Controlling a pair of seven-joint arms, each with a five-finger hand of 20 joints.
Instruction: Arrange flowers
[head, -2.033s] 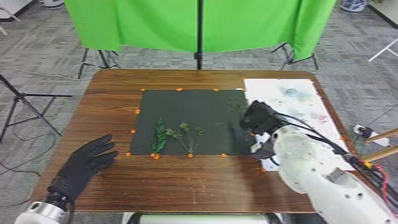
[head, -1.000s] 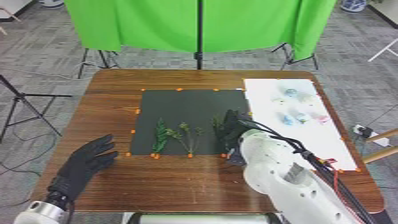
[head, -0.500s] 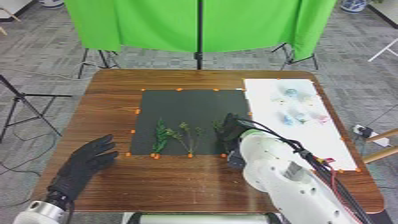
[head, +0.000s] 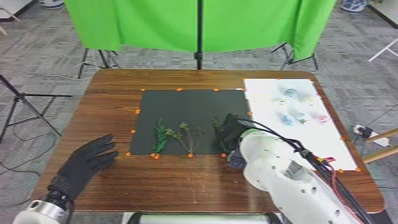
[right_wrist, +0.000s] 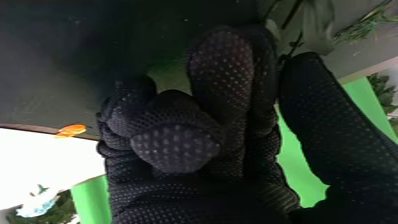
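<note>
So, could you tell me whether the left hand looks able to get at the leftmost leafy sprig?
Probably yes: the left hand is open beside the dark mat, the leafy sprig lies near that edge, and the right hand is at the opposite side.

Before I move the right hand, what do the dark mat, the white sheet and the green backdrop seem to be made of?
The dark mat looks like matte card or thin foam: flat, even, with little shine. The white sheet seems to be smooth paper, possibly board, being flat, bright and unwrinkled. The green backdrop is probably soft cloth, since it hangs in vertical folds.
</note>
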